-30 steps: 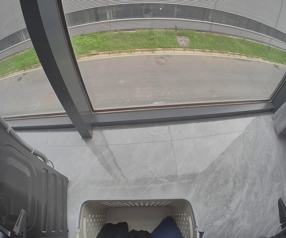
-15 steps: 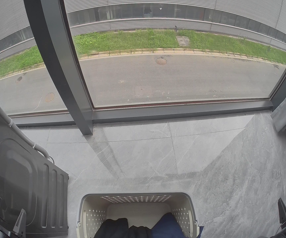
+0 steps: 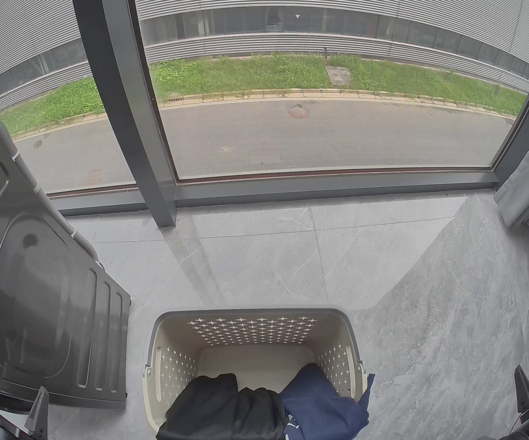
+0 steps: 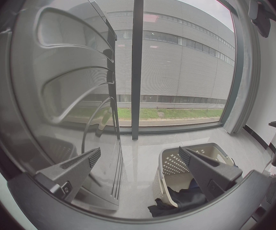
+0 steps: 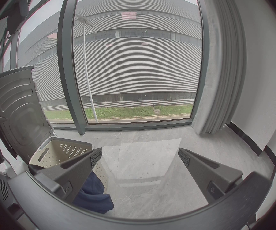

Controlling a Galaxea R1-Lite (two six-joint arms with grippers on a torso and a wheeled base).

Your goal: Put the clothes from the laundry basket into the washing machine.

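Shifting downward, the head view shows more laundry basket point(image 3: 252, 328) and clothes point(image 3: 228, 407)

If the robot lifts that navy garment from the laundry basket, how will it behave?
Probably floppy: the navy garment lies crumpled, drooping over the laundry basket rim. It would likely sag and trail when lifted, perhaps tugging the black clothes beside it.

The right claw point(image 5: 139, 155) is hanging with its fingers spread wide, grey floor point(image 5: 150, 166) showing between them. The cream laundry basket point(image 5: 59, 149) is sitting just past one finger, a navy garment point(image 5: 93, 194) spilling over its rim, the washing machine point(image 5: 20, 112) standing beyond it. Well ahead, a window point(image 5: 138, 64) and curtain point(image 5: 222, 64) are closing off the room.
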